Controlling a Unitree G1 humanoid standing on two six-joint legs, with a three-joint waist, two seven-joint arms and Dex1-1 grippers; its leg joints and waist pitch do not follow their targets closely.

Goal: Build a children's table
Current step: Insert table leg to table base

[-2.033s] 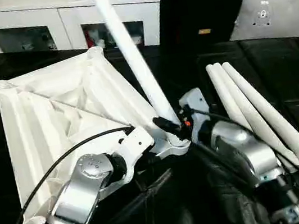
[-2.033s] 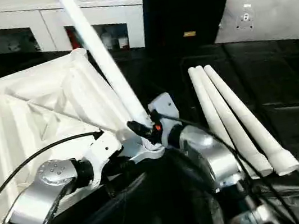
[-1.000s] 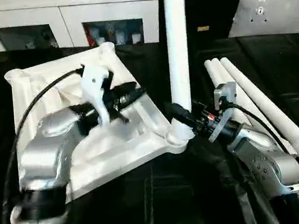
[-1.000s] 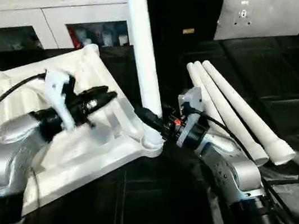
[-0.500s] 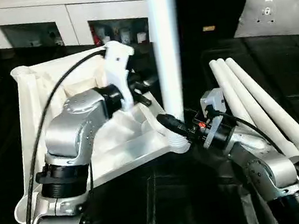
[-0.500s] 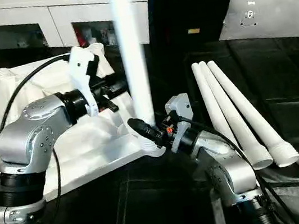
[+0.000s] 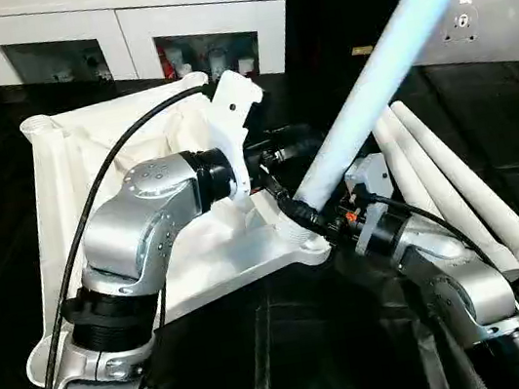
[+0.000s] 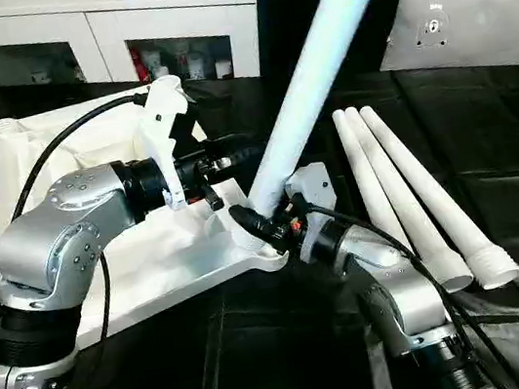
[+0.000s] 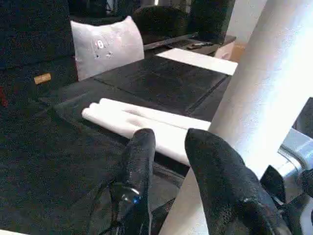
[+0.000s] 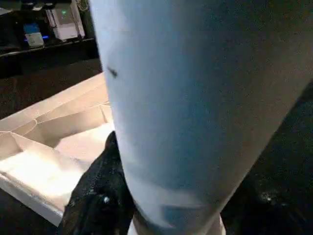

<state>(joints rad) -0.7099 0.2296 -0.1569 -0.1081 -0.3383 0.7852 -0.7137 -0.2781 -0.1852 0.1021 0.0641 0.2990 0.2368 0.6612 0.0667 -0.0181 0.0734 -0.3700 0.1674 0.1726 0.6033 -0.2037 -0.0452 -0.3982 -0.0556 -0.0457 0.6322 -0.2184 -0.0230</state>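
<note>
One long tapered white plastic leg (image 7: 385,51) is at the table so far, and it is not home yet by my reckoning: its thick end sits at the round corner socket (image 7: 298,236) nearest the robot, but the shaft leans hard away to the robot's right instead of standing straight. The square white plastic tabletop (image 7: 66,220) lies upside down on the black-covered work surface (image 8: 489,148), ribbed underside up, with the far corner sockets showing bare. Three more white tapered legs (image 8: 408,196) lie side by side on the black cover to the robot's right, well apart from the top and untouched.

The right gripper (image 7: 295,216) has its two black fingers clamped round the foot of the leaning leg, just above the socket; its wrist view shows the white shaft pressed against a dark finger. The left gripper (image 8: 234,156) reaches across over the tabletop toward the same leg; its fingers (image 9: 215,181) stand partly apart with nothing between them, one of them close beside the shaft, and I cannot tell whether it touches.

So I judge the job barely begun: this first leg needs righting and seating, then three legs remain to fit, and the table must be turned onto its feet. Behind stand a white cabinet (image 7: 125,28) and a pale flat board (image 8: 469,18).
</note>
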